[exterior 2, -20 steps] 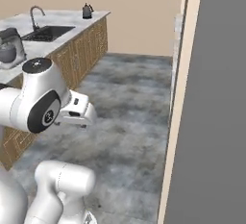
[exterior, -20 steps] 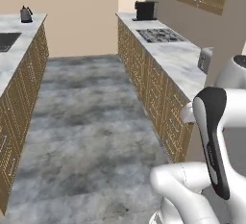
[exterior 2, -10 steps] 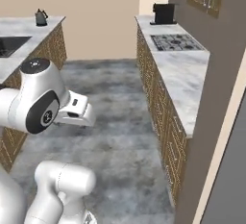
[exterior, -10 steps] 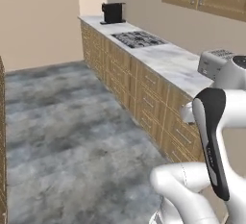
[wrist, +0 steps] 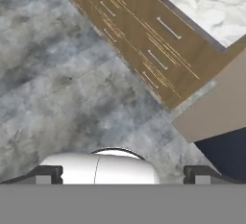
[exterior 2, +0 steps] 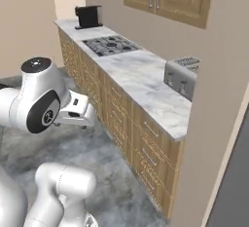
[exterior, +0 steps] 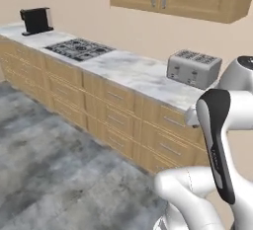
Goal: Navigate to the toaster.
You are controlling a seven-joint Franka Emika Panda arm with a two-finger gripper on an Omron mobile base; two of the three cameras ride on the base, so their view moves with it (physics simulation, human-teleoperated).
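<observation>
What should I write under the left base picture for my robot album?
Silver toaster on the marble counter, past the stovetop, with the robot's white arm close by.

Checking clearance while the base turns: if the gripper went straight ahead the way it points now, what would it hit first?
Judging by the hand view, the gripper points down at the grey floor, just short of the wooden drawer fronts. It would probably meet the floor first; depth is unclear.
</observation>
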